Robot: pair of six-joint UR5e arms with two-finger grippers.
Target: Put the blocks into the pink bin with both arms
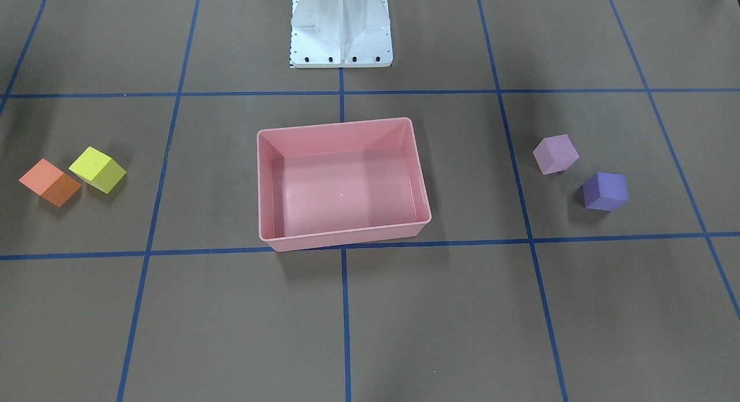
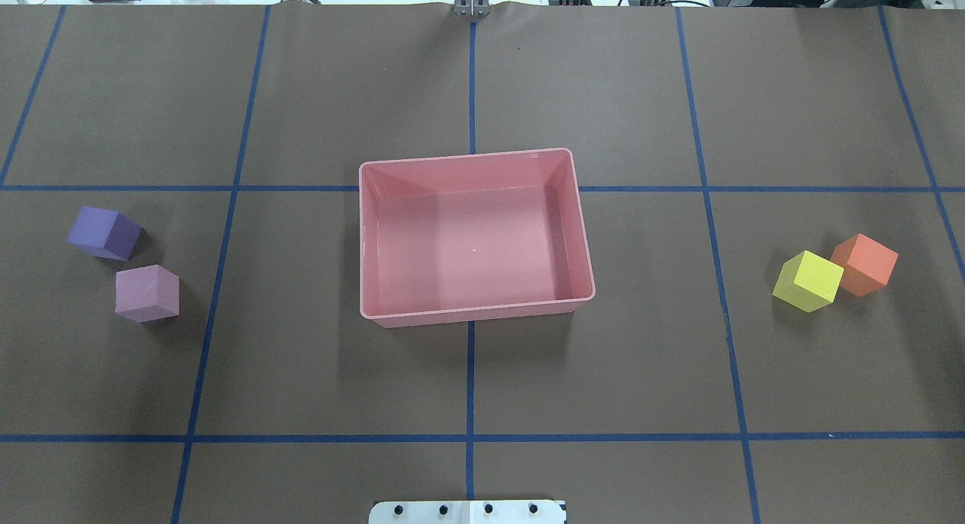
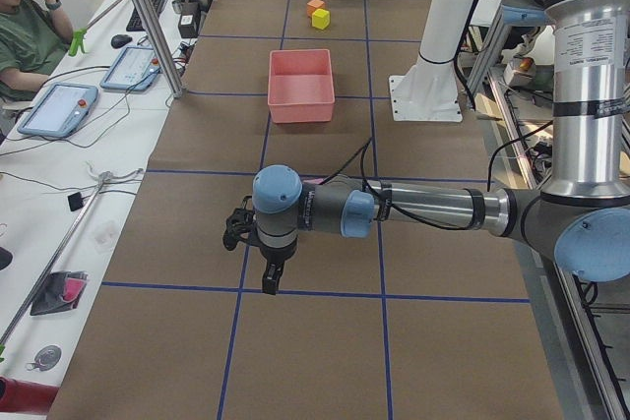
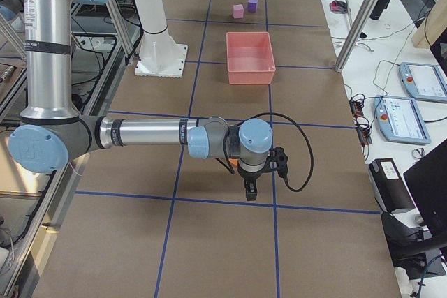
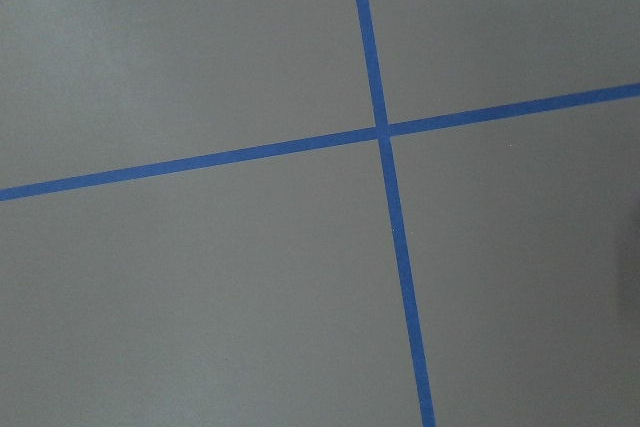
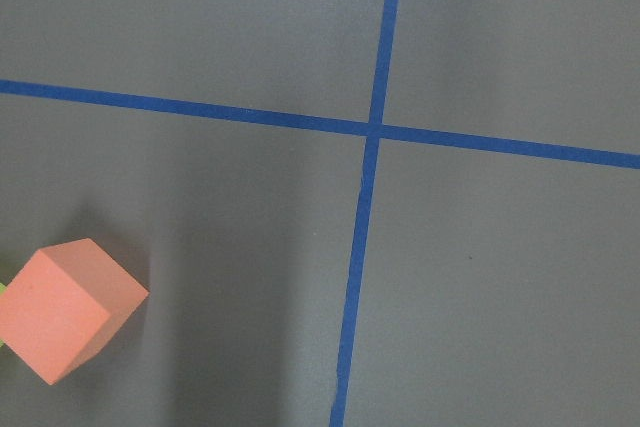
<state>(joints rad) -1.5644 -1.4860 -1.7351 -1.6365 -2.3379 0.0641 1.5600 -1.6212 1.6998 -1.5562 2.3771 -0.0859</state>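
Observation:
The pink bin [image 2: 475, 314] sits mid-table with nothing inside. On the robot's left lie the purple block [image 2: 103, 233] and the pale pink-lilac block [image 2: 147, 292]. The yellow block [image 2: 807, 281] and the orange block [image 2: 867, 264] touch each other on the robot's right. The orange block [image 6: 65, 322] also shows at the lower left of the right wrist view. Only the side views show my left gripper [image 3: 273, 277] and right gripper [image 4: 250, 190], each hanging over bare table well away from the blocks. I cannot tell whether either is open or shut.
The white base pedestal [image 1: 341, 26] stands behind the bin. Blue tape lines [image 2: 470, 373] grid the brown table cover. A person [image 3: 25, 31] sits at a side desk with tablets [image 3: 59, 105]. Metal frame posts [image 4: 360, 19] stand along the table's far edge.

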